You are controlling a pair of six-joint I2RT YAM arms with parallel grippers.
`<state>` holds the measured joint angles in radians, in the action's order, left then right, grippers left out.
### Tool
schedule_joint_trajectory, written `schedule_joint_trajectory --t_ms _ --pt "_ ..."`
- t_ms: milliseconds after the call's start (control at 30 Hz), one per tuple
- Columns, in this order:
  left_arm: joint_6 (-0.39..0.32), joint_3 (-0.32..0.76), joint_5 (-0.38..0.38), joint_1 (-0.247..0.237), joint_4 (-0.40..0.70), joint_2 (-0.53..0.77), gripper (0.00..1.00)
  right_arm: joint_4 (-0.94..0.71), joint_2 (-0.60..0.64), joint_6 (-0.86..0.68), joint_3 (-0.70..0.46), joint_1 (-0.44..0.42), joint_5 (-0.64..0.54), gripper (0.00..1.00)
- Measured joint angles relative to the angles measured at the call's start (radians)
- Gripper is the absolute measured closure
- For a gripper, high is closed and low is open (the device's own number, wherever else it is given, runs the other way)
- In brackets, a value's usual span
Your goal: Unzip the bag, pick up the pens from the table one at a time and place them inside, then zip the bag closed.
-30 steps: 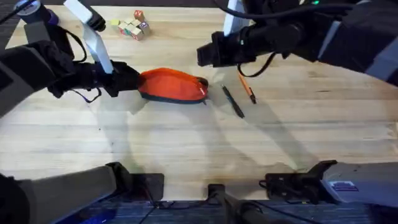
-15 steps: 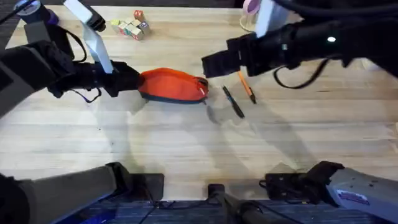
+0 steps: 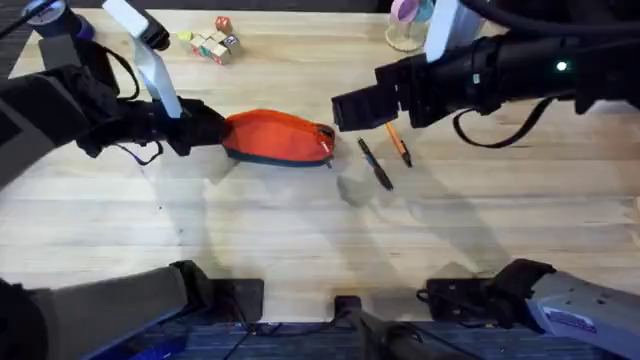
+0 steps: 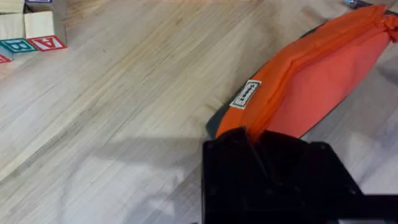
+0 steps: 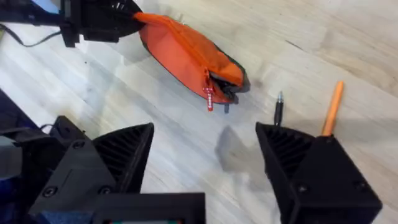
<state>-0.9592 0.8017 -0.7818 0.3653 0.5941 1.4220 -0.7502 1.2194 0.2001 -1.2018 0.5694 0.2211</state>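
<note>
Presently the bag [image 3: 278,137] lies on the table [image 3: 300,230], its left end clamped in the left gripper [image 3: 212,128]. The zipper pull [image 5: 210,99] hangs at the bag's right end; the zipper appears drawn open, though the view is poor. The right gripper [image 3: 345,108] hovers above the table just right of the bag, fingers [image 5: 124,155] spread wide, empty. Beside it lie the black pen [image 3: 375,163] and orange pen [image 3: 398,143], apart from each other.
</note>
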Motion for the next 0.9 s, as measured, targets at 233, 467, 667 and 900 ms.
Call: schedule_joint_trajectory --t_ms 233,467,667,900 --pt "0.000 0.000 0.000 0.000 0.000 0.000 0.959 -0.013 0.031 0.000 0.000 0.024 0.000 0.005" --pt "0.000 0.000 0.000 0.000 -0.004 0.000 0.959 -0.013 0.119 0.000 0.000 0.106 -0.015 0.005" --pt "0.000 0.000 0.000 0.000 -0.004 0.000 0.959 -0.011 0.187 -0.001 0.000 0.140 -0.082 0.005" --pt "0.000 0.000 0.000 0.000 -0.004 0.000 0.959 0.040 0.208 -0.003 0.000 0.169 -0.128 0.005"
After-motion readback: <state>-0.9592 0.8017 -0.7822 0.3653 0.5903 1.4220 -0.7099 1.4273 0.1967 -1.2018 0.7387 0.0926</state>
